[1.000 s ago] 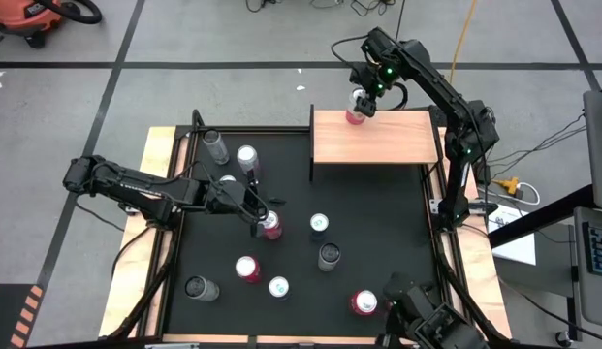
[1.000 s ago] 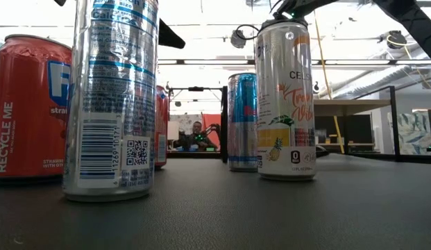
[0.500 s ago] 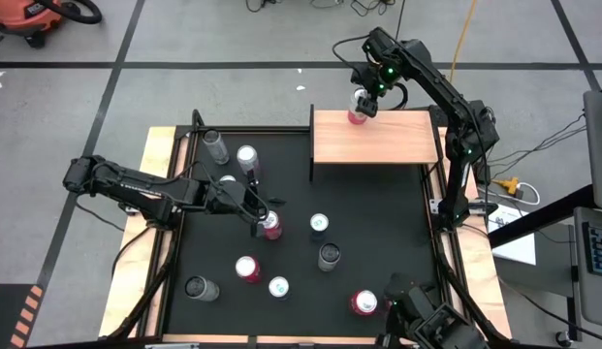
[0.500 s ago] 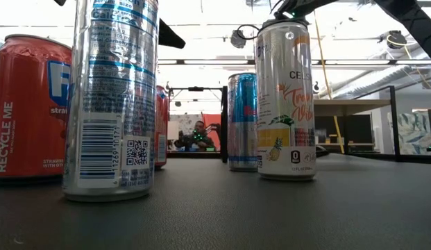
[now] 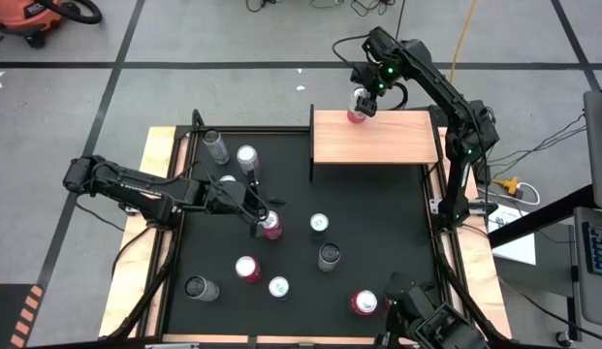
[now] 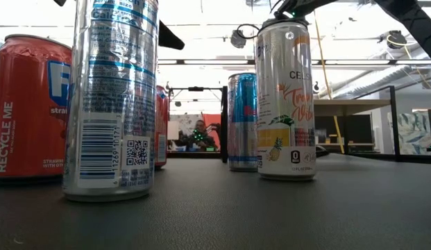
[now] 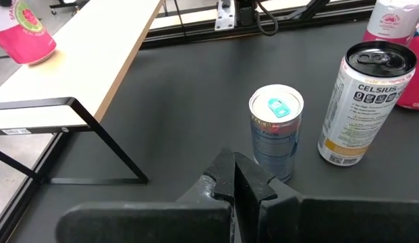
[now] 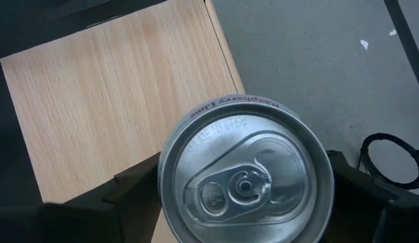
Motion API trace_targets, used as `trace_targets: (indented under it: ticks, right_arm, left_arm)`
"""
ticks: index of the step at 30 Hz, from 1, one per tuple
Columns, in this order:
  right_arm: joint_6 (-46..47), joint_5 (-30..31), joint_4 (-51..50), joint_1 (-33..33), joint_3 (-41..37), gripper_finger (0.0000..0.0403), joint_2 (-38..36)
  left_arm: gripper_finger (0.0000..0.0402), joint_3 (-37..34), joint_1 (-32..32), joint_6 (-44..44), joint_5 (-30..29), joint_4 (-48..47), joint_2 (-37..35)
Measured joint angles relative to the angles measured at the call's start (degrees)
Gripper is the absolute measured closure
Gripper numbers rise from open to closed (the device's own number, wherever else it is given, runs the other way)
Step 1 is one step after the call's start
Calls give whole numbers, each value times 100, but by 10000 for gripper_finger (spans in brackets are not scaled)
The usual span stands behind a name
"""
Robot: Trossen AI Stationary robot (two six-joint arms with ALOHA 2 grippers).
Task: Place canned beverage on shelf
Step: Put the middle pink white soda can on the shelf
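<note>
Eleven cans [image 5: 320,225], one shelf [image 5: 375,138], two arms [image 5: 136,186].

Floor [image 5: 233,87] here is plain grey concrete, marked off with black tape lines [image 5: 184,65] into big squares. An orange-and-black shop vac [image 5: 34,15] sits in one corner with its hose curled beside it. A yellow cord [image 5: 462,34] runs across the floor, there's a yellow plug [image 5: 512,185] with a tangle of black cables near it, and some white paper [image 5: 509,237] lies on the floor close by. Looking level across the room, it's bright: a white ceiling [image 6: 201,42] with beams and pipes, lots of light pouring in. A person [image 6: 198,134] sits way back at a desk. Some blue-green patterned thing [image 6: 415,132] is off to the side.
</note>
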Motion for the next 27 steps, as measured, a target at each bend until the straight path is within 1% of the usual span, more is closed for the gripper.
trace_targets:
  ticks: [6, 10, 27]
  right_arm:
    - [-50, -2, -3, 0, 0, 94, 0]
    - [-58, -4, -28, 0, 0, 94, -2]
    - [-82, -26, -31, 0, 0, 94, -2]
  left_arm:
    - [402, 0, 0, -91, 6, -6, 0]
    - [402, 0, 0, -108, 152, -11, 0]
    - [402, 0, 1, -125, 176, -24, 0]
